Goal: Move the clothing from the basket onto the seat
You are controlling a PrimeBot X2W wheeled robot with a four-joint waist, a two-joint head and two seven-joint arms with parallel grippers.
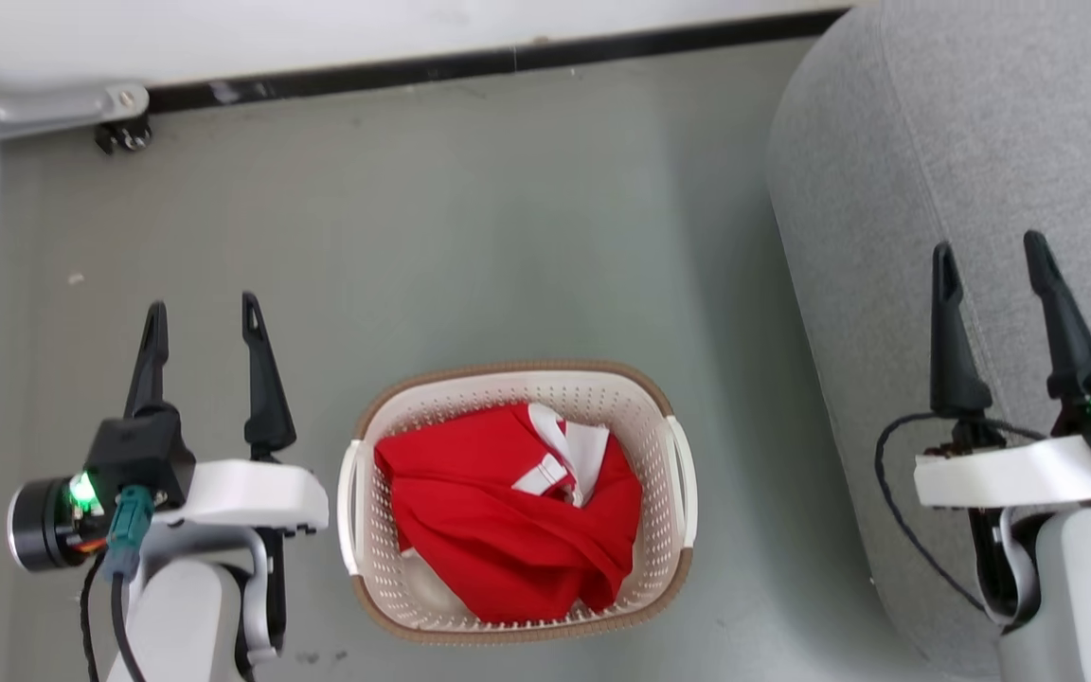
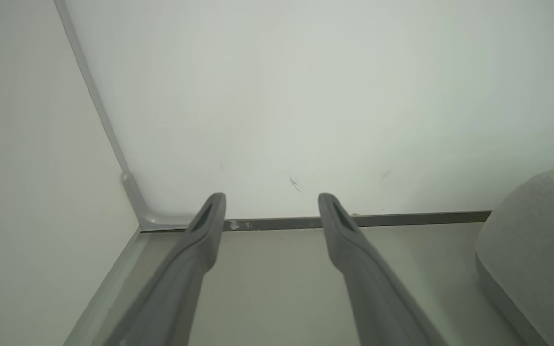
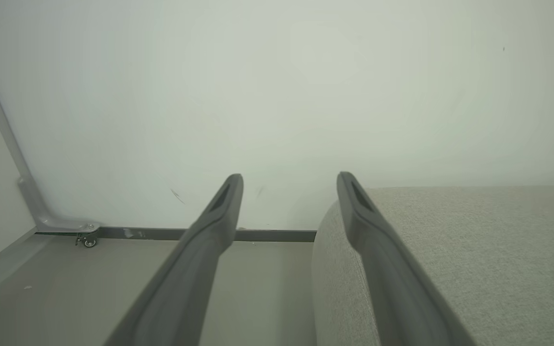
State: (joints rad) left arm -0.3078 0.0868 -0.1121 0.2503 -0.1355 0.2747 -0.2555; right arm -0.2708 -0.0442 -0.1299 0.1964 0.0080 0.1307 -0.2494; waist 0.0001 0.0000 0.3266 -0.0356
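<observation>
Head view: my left claw [image 1: 204, 305] hangs spread and empty over bare floor [image 1: 470, 237]. The laundry basket [image 1: 517, 367] sits to its right, back by the wrist, with the red clothing [image 1: 498, 521] bunched inside. My right claw [image 1: 990, 244], also spread and empty, hovers over the grey sofa seat [image 1: 934, 142]. A caster [image 1: 124, 137] stands far ahead of the left claw, by the baseboard [image 1: 470, 64].

Left wrist view: the fingers point at the white wall, with the seat corner to their right.

Right wrist view: the right finger overlaps the seat.
</observation>
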